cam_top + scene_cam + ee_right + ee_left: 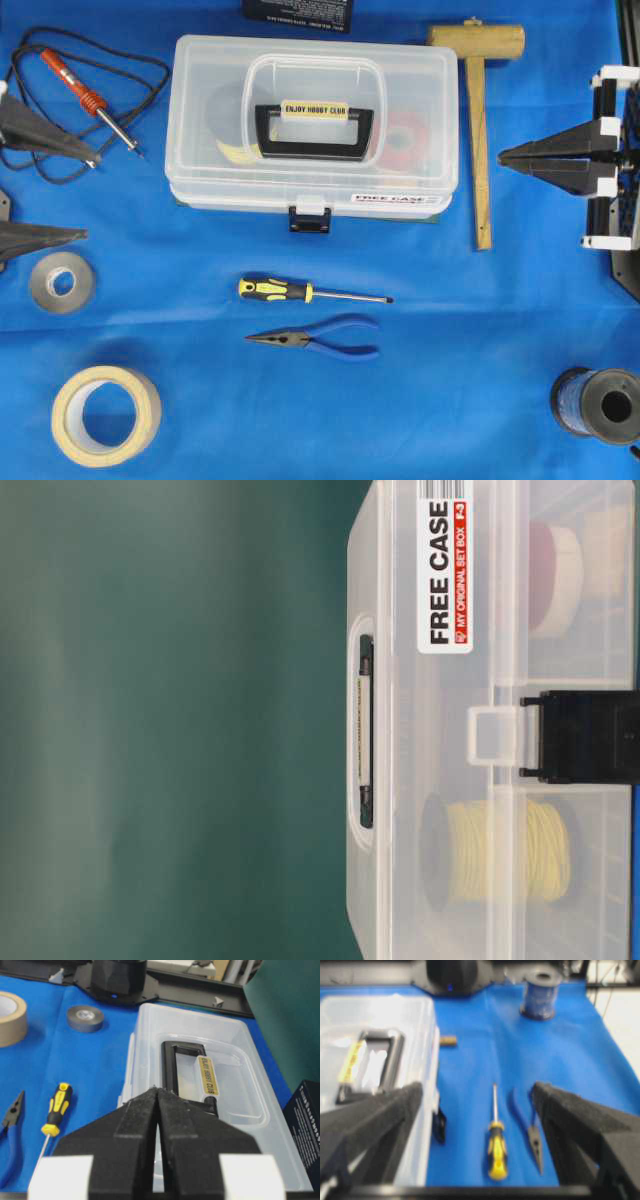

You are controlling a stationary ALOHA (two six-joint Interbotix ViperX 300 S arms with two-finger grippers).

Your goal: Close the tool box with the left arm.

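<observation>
The clear tool box [410, 90] stands at the back middle of the blue cloth with its lid lying down on the base. Its black handle [315, 112] lies flat and the black latch [310, 220] hangs at the front. The box also shows in the table-level view [400, 880], the left wrist view [395, 1015] and the right wrist view [235, 1125]. My right gripper [503, 155], the one with white fittings, is shut and empty, right of the box [157, 1090]. My left gripper [90, 197] is open wide and empty at the left edge [477, 1091].
A wooden mallet [480, 120] lies between the box and my right gripper. A soldering iron [90, 100] lies at the back left. A screwdriver [300, 291] and pliers [320, 340] lie in front of the box. Grey tape [62, 283], masking tape [105, 415] and a wire spool [600, 405] sit nearer.
</observation>
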